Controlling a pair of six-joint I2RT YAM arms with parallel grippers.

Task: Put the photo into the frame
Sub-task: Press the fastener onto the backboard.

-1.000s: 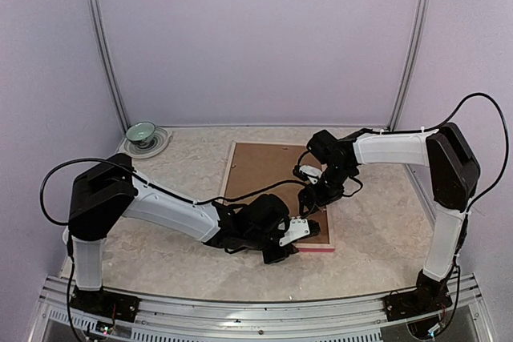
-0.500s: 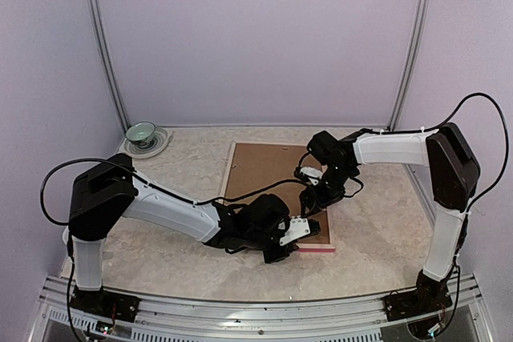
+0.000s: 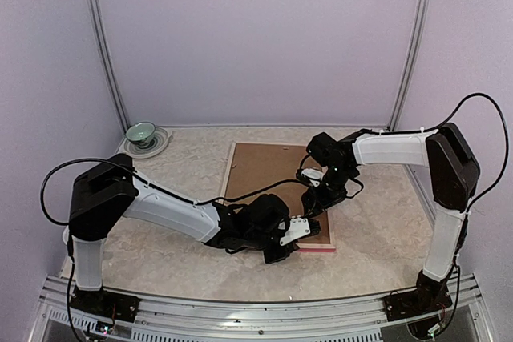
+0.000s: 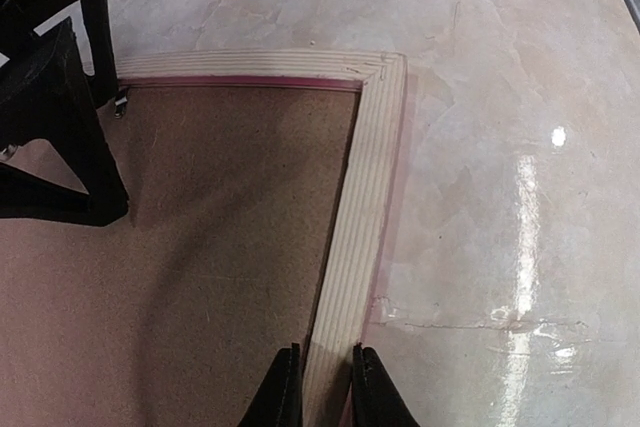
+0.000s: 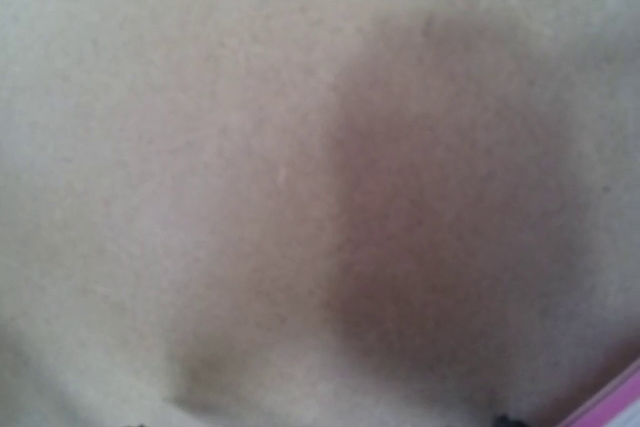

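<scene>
The frame (image 3: 228, 172) lies flat on the table with its pale wood face up and pink edges showing; a brown backing board (image 3: 264, 170) fills it. The photo is hidden. My left gripper (image 3: 293, 238) is at the frame's near right part, shut on the pale wood rail (image 4: 365, 177), one finger on each side of it (image 4: 327, 355). My right gripper (image 3: 311, 200) points down onto the backing board near the right rail. Its wrist view is a blurred close-up of the board (image 5: 300, 177) with a pink sliver (image 5: 610, 399). Its black fingers (image 4: 55, 137) rest on the board (image 4: 220, 247).
A green bowl on a grey saucer (image 3: 143, 132) stands at the far left corner. The marble-patterned tabletop (image 4: 500, 147) lies right of the frame. Lilac walls with metal posts close in the back and sides.
The right wrist has edged very slightly over the board. The left arm and the frame have not moved.
</scene>
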